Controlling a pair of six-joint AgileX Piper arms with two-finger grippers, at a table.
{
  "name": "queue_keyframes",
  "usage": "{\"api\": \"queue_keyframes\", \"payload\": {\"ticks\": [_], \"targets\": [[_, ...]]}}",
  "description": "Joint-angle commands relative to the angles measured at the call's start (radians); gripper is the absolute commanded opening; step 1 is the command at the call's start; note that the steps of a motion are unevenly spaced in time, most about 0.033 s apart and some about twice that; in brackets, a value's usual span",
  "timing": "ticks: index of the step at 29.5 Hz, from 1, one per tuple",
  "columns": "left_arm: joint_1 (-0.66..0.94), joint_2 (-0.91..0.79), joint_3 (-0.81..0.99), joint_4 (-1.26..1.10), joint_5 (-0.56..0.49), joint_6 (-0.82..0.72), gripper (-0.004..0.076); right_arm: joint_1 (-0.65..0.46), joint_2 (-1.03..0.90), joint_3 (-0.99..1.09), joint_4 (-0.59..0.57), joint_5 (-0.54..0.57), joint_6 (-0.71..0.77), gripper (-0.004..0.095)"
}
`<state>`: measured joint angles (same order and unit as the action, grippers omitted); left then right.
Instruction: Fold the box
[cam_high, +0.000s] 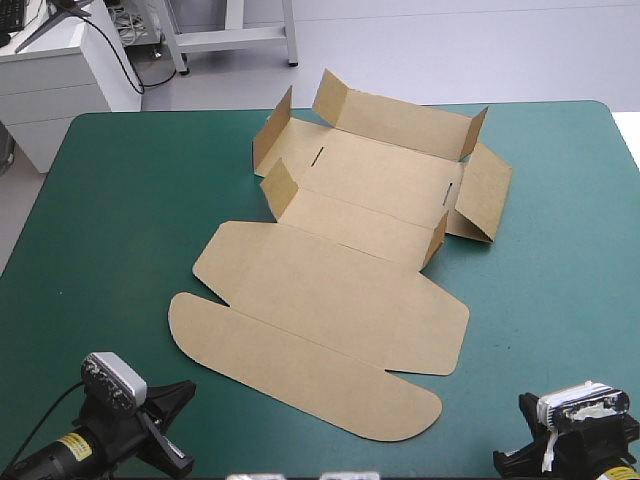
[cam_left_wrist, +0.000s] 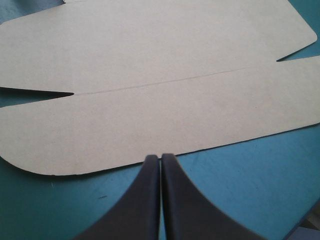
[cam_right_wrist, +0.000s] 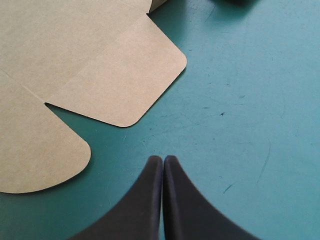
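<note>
Teal-green cover (cam_high: 110, 230) bears the box (cam_high: 330, 290), raised walls (cam_high: 400, 118) seen only from above; left hand (cam_left_wrist: 160, 157) and right hand (cam_right_wrist: 163, 159) each closed.

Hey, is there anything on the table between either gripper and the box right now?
Nothing visible. Only bare teal-green cover lies between the right gripper and the box. The left gripper, fingers shut, points at the box's near rounded edge with nothing between them.
</note>
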<state>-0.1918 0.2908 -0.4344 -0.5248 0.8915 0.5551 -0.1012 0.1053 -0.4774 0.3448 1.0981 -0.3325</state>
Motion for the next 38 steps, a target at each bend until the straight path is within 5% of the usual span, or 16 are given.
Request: {"api": "queue_keyframes", "payload": {"ticks": [1, 14, 18, 25, 29, 38], "targets": [[0.0, 0.009, -0.034, -0.046, -0.045, 0.002, -0.0008, 0.003, 0.015, -0.02, 0.015, -0.06, -0.006, -0.0014], [0.0, 0.009, -0.034, -0.046, -0.045, 0.002, -0.0008, 0.003, 0.211, -0.163, -0.017, -0.039, -0.008, -0.0013], [0.0, 0.009, -0.034, -0.046, -0.045, 0.002, -0.0008, 0.003, 0.363, -0.279, -0.094, 0.025, 0.111, -0.0013], [0.0, 0.009, -0.034, -0.046, -0.045, 0.002, -0.0008, 0.003, 0.65, -0.58, -0.024, 0.044, 0.127, -0.0012], [0.0, 0.009, -0.034, -0.046, -0.045, 0.002, -0.0008, 0.003, 0.842, -0.793, -0.054, 0.154, 0.263, -0.0011], [0.0, 0.011, -0.034, -0.046, -0.045, 0.002, -0.0008, 0.064, 1.188, -1.183, 0.037, 0.151, 0.326, 0.0005]]}}
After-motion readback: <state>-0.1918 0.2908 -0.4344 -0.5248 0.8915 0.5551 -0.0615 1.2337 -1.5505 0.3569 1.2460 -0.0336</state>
